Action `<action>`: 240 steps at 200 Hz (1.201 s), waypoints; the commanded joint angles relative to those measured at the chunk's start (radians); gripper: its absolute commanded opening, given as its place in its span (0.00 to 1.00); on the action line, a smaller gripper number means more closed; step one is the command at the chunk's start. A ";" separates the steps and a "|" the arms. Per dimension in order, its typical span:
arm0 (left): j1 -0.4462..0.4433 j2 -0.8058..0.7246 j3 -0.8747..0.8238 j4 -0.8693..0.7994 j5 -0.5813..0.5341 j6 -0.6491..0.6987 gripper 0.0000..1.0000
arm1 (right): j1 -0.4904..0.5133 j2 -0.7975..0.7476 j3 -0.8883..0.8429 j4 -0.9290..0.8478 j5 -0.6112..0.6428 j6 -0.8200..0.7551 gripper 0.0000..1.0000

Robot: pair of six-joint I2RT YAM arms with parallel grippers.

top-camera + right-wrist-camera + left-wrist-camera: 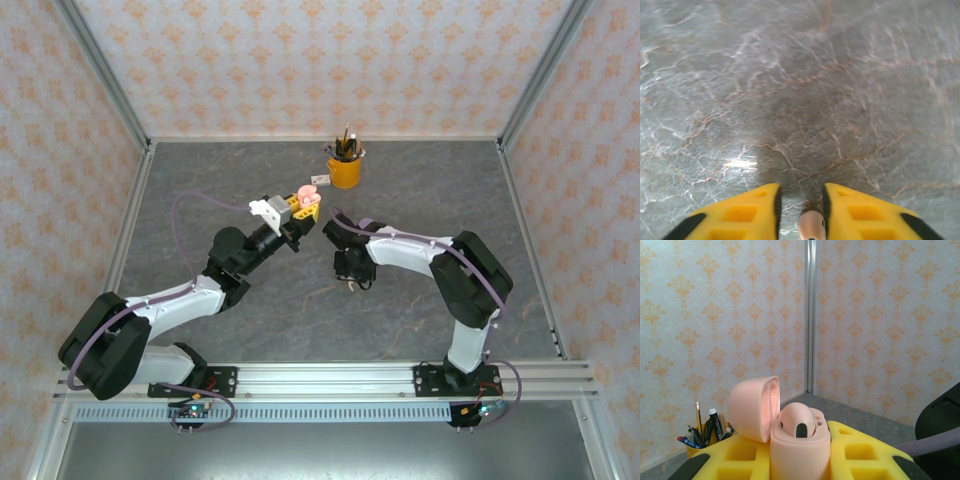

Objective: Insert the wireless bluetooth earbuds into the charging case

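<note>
Pale pink shows between the yellow fingers of the right gripper (801,187): a small earbud (811,225) sits in the narrow gap, lying against the right-hand finger and resting on the grey marble table (790,75) below. The jaws are opening around it, though the contact itself is hard to make out.

The left gripper (799,462) has its jaws pressed onto the body of the pink charging case (800,442), holding it up off the table with the lid (752,407) swung open to the left. A rounded pink shape with a dark slot fills the mouth; whether that is an earbud already seated cannot be told.

The step in hand appears to be the grasp of the earbud. From above, the case is up and to the left of the right gripper, with a clear gap between them. The next move would call for lifting the earbud across, turning it stem-down over a free socket, and releasing only once it is lined up.
</note>
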 commanded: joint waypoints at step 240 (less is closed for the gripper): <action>0.011 -0.036 -0.013 0.055 -0.023 -0.008 0.00 | 0.016 -0.022 -0.053 -0.015 0.002 -0.015 0.36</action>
